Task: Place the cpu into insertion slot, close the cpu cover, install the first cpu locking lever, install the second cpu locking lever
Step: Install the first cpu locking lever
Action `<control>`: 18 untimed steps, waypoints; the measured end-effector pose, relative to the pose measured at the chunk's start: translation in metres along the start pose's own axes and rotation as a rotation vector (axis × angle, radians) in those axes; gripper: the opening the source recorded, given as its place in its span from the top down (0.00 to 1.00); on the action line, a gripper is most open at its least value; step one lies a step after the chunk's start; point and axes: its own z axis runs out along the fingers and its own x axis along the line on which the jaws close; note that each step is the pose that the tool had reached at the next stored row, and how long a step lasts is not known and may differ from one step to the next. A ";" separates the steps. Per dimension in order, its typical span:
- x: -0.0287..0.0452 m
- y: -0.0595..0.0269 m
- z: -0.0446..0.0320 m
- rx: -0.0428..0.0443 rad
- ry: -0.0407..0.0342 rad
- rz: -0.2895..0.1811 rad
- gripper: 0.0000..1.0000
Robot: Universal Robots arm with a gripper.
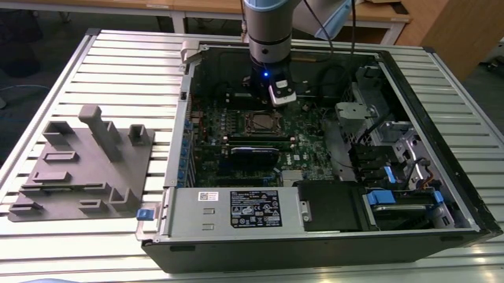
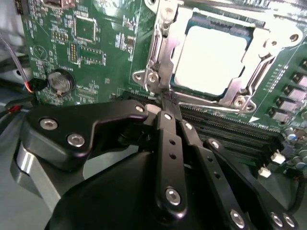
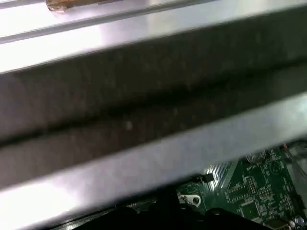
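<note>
Open computer case on a slatted table, cpu seated under the cover, gripper pinched together and empty, tips at the socket's corner to work a lever.

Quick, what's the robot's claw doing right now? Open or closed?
Gripper: closed, fingers together, holding nothing, right beside the cpu cover.

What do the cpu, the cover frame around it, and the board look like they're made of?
The cpu: its top looks like smooth, pale matte metal that catches the light evenly. The cpu cover: probably thin stamped steel, silvery and shiny, with bent edges and screw heads. The board: green lacquered circuit laminate, likely fibreglass, with fine traces and soldered parts.
</note>
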 end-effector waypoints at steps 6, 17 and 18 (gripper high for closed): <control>-0.0001 -0.0001 -0.0004 -0.0003 0.0000 0.000 0.89; -0.0007 0.0013 -0.0082 -0.0013 -0.0008 0.007 0.89; -0.0001 0.0011 -0.0083 -0.0006 -0.0016 0.012 0.89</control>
